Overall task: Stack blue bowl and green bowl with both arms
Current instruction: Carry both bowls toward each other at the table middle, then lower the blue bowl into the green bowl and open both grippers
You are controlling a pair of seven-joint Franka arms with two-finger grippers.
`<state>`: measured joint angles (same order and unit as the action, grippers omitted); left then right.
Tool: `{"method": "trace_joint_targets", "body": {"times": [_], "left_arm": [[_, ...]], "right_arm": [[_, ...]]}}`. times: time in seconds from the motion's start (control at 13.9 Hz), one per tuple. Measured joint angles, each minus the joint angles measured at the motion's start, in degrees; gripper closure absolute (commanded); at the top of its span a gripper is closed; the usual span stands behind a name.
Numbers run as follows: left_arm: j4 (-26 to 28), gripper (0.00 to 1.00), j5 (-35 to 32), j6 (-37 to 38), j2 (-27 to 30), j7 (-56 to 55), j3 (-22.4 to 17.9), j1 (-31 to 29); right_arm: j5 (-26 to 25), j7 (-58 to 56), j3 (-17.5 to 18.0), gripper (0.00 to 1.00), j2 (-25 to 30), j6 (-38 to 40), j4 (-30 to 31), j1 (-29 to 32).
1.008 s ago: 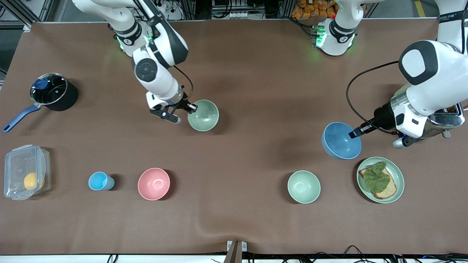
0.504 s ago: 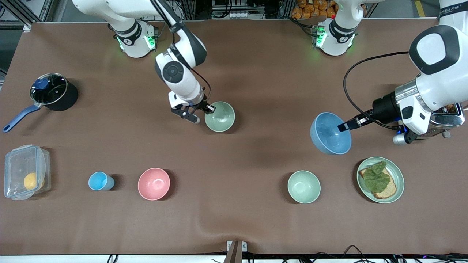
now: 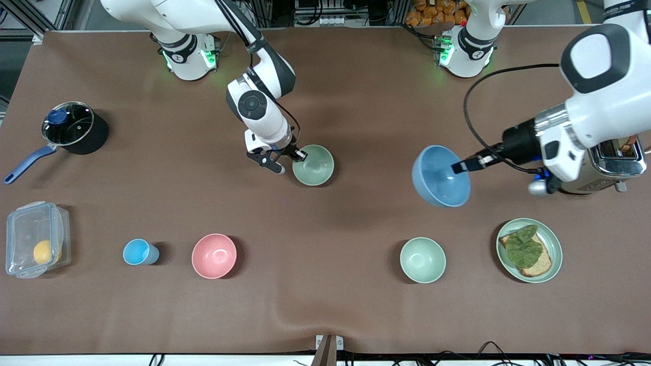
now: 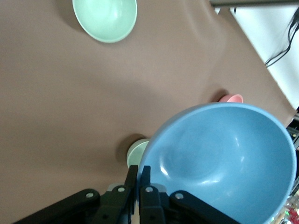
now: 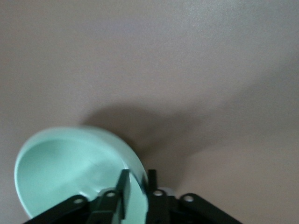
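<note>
My right gripper (image 3: 299, 154) is opening around the rim of a pale green bowl (image 3: 314, 165) near the table's middle, low over the cloth. In the right wrist view the fingers (image 5: 124, 179) stand apart on either side of that bowl's (image 5: 65, 172) wall. My left gripper (image 3: 456, 167) is shut on the rim of the blue bowl (image 3: 438, 177) and holds it tilted in the air, over the table between the green bowl at my right gripper and the toaster. In the left wrist view my left gripper (image 4: 139, 169) clamps the blue bowl's (image 4: 224, 158) rim, and that green bowl (image 4: 136, 153) peeks out under it.
A second pale green bowl (image 3: 422, 260) and a green plate with bread and a leaf (image 3: 552, 264) lie nearer the front camera. A pink bowl (image 3: 214, 255), a light-blue cup (image 3: 140, 252), a clear box (image 3: 35, 239), a pot (image 3: 71, 127) and a toaster (image 3: 618, 162) also stand on the table.
My right gripper carried the green bowl toward the left arm's end. My left gripper carried the blue bowl toward the right arm's end and tilted it more. The bowls are closer together.
</note>
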<state>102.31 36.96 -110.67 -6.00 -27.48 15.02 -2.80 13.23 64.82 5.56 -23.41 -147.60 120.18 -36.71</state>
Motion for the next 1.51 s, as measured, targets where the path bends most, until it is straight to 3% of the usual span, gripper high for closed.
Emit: {"method": "trace_joint_targets", "body": {"times": [0.58, 0.79, 1.08, 1.51], "left_arm": [[0.3, 1.0, -6.8, -0.2, -8.2, -5.0, 1.5, 9.3], [-0.3, 1.0, -9.5, -2.0, -11.5, -8.5, 1.5, 13.8], [-4.8, 1.0, -12.4, -2.8, -17.4, -14.1, 1.5, 19.2], [-7.6, 1.0, -17.2, -10.0, -24.6, -20.5, 1.4, 25.6]], "right_arm": [[1.5, 4.6, -0.9, 0.0, -0.4, 0.4, -1.2, 2.8], [10.5, 6.8, -1.0, 0.0, -0.6, 0.5, -1.3, 5.0], [21.1, 7.1, -1.1, 0.0, -2.0, 1.8, -1.3, 8.7], [42.1, 2.8, -0.9, 0.0, -5.5, 1.8, -1.5, 10.1]]}}
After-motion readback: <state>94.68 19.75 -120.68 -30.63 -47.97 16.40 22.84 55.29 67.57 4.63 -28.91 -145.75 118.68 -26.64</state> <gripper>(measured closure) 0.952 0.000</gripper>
